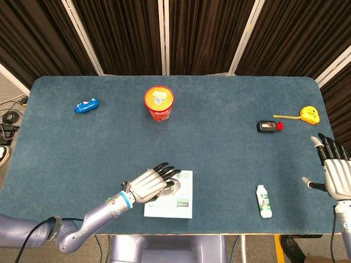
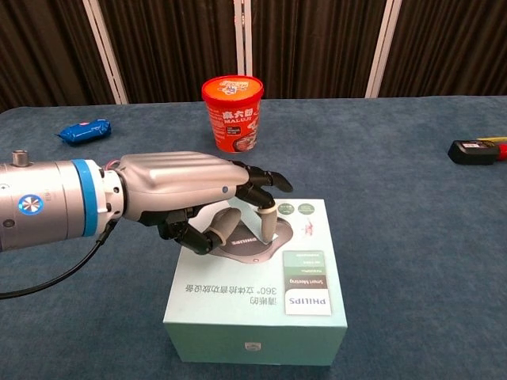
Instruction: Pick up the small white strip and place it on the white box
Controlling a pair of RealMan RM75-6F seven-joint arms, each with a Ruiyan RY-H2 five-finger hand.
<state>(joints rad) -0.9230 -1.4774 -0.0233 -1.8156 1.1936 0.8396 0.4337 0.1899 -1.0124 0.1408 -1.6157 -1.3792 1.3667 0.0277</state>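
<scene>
The white box (image 2: 261, 297) (image 1: 178, 203) lies at the near edge of the table, printed side up. My left hand (image 2: 186, 198) (image 1: 151, 183) hovers over its far left part, fingers curled down. A small white strip (image 2: 268, 223) lies flat on the box top under the fingertips (image 2: 261, 180). The thumb (image 2: 223, 227) sits a little apart to its left. The strip is too small to make out in the head view. My right hand (image 1: 333, 174) hangs at the table's right edge with fingers spread and nothing in it.
A red noodle cup (image 2: 233, 112) stands behind the box. A blue packet (image 1: 86, 105) lies far left. A black device (image 1: 267, 126) and a yellow tape measure (image 1: 308, 114) lie at the right, and a small white bottle (image 1: 264, 200) lies near the front right.
</scene>
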